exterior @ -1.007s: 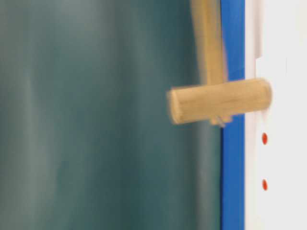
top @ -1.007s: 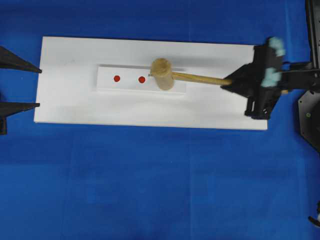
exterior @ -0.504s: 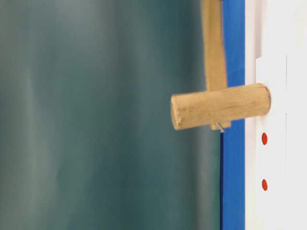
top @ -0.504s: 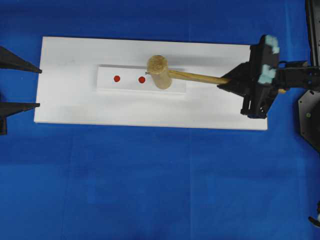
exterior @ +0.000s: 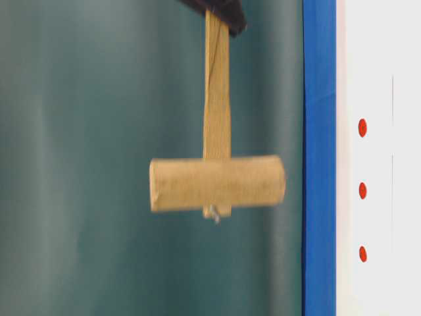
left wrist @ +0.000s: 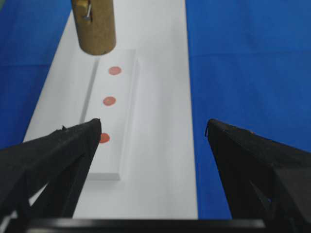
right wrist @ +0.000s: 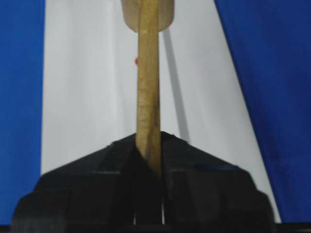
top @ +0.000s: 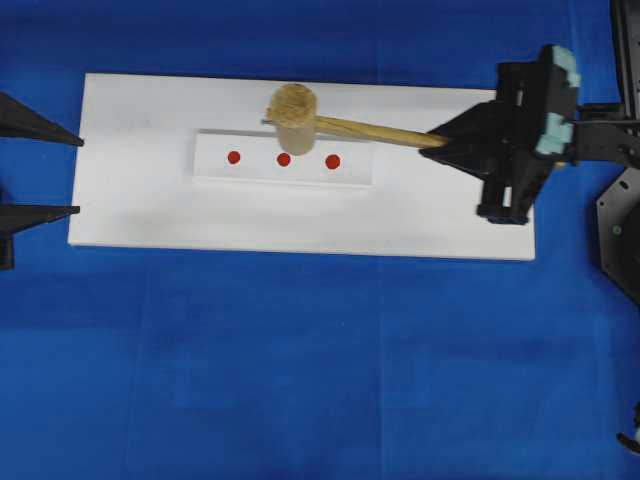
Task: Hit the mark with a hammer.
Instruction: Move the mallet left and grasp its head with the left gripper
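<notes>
We see the right gripper, fingers pinching the hammer by its handle, head raised clear above the white board near three red marks. At far left, the left gripper rests with fingers spread wide.

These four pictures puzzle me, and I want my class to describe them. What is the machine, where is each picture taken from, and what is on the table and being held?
It is a robot with two arms, each ending in a claw. One picture looks straight down, one looks along the table from the side, and two come from cameras mounted on the arms' wrists. On the blue table lies a white board with a raised strip bearing three red dots. The right claw is shut on the handle of the wooden hammer, whose head hangs above the board, touching nothing. The left claw stands open and empty at the board's other end.
</notes>
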Available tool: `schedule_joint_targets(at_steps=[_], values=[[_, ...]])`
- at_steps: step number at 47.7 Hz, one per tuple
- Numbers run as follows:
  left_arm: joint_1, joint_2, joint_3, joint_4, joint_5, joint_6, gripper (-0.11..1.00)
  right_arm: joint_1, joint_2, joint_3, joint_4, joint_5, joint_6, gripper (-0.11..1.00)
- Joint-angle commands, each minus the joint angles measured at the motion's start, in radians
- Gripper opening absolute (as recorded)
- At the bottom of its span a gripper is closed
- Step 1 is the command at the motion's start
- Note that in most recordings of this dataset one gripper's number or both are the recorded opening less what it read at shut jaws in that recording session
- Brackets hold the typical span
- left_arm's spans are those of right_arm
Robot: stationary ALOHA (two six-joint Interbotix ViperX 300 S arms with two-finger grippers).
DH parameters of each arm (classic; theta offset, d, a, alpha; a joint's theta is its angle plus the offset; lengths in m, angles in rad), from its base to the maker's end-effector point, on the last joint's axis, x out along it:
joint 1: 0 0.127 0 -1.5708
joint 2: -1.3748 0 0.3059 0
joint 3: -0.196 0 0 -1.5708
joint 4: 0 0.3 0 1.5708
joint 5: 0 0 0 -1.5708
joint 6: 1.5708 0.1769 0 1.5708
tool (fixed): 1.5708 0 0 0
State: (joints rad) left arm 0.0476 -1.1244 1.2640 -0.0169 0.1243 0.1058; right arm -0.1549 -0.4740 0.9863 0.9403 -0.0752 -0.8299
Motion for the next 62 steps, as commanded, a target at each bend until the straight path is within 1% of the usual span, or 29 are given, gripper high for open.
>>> schedule_joint_targets(at_steps=[1,10,19,24,31,36,39,43,47,56,62], values=[[0.002,0.011,-0.012,0.000,-0.009,0.000,0.88,0.014,0.038,-0.075,-0.002,-0.005,-0.002,0.02],[0.005,0.012,-0.011,0.000,-0.014,0.000,0.88,0.035,0.167,-0.195,-0.003,-0.005,-0.003,0.02],[0.012,0.012,-0.011,0.000,-0.012,0.000,0.88,0.046,0.255,-0.282,-0.003,-0.003,-0.003,0.02],[0.018,0.012,-0.011,0.000,-0.014,0.000,0.88,0.049,0.275,-0.302,-0.009,0.000,-0.003,0.02],[0.029,0.015,-0.011,0.000,-0.017,0.000,0.88,0.052,0.275,-0.302,-0.011,0.002,-0.003,0.02],[0.048,0.048,-0.006,0.000,-0.072,-0.002,0.88,0.054,0.275,-0.302,-0.011,0.002,-0.003,0.02],[0.057,0.083,-0.002,0.000,-0.132,-0.002,0.88,0.054,0.275,-0.302,-0.012,0.002,-0.003,0.02],[0.064,0.160,-0.005,-0.002,-0.236,0.000,0.88,0.055,0.275,-0.302,-0.014,0.000,-0.003,0.02],[0.064,0.241,-0.021,0.000,-0.308,0.000,0.88,0.055,0.275,-0.302,-0.014,0.002,-0.003,0.02],[0.064,0.476,-0.112,0.000,-0.420,0.000,0.89,0.055,0.275,-0.302,-0.014,0.002,-0.003,0.02],[0.064,0.594,-0.172,0.000,-0.492,0.002,0.91,0.055,0.275,-0.302,-0.014,0.000,-0.005,0.02]])
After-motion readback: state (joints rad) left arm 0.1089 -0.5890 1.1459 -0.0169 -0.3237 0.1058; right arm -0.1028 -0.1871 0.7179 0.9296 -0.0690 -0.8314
